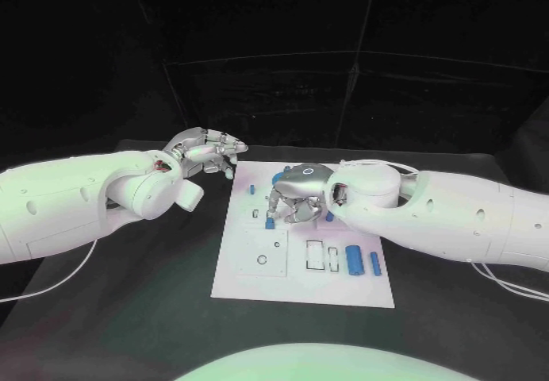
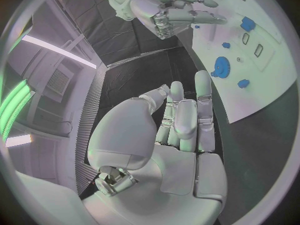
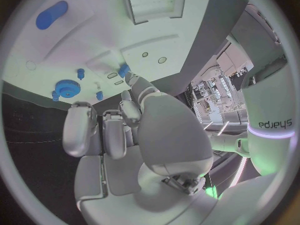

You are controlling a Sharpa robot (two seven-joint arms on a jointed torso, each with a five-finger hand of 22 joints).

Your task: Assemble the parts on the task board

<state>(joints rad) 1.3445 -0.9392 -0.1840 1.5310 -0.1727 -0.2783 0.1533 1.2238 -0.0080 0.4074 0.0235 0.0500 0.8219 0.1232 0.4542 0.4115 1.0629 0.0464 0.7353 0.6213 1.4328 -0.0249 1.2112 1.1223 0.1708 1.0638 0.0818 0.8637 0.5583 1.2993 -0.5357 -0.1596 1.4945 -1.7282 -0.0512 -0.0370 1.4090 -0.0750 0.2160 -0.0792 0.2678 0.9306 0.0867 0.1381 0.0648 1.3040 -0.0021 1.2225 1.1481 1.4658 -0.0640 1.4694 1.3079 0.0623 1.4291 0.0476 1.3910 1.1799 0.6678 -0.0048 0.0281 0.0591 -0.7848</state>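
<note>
The white task board (image 1: 300,270) lies in the middle of the black table. My right hand (image 1: 295,193) hovers over its far middle with fingers curled in. One outstretched finger (image 3: 139,92) reaches down to a small blue part (image 3: 124,70) on the board; nothing shows inside the hand. A blue gear (image 3: 66,88) and small blue pegs (image 3: 81,73) stand close by. Two blue cylinders (image 1: 356,258) lie near the board's right edge. My left hand (image 1: 209,152) floats off the board's far left corner, fingers (image 2: 187,117) stretched out and empty. The left wrist view shows the gear (image 2: 220,65) and my right hand (image 2: 175,10).
Rectangular slots (image 1: 313,254) and round holes (image 1: 262,259) are cut into the near half of the board. Black table (image 1: 126,317) surrounds the board on all sides. A dark curtain closes off the back.
</note>
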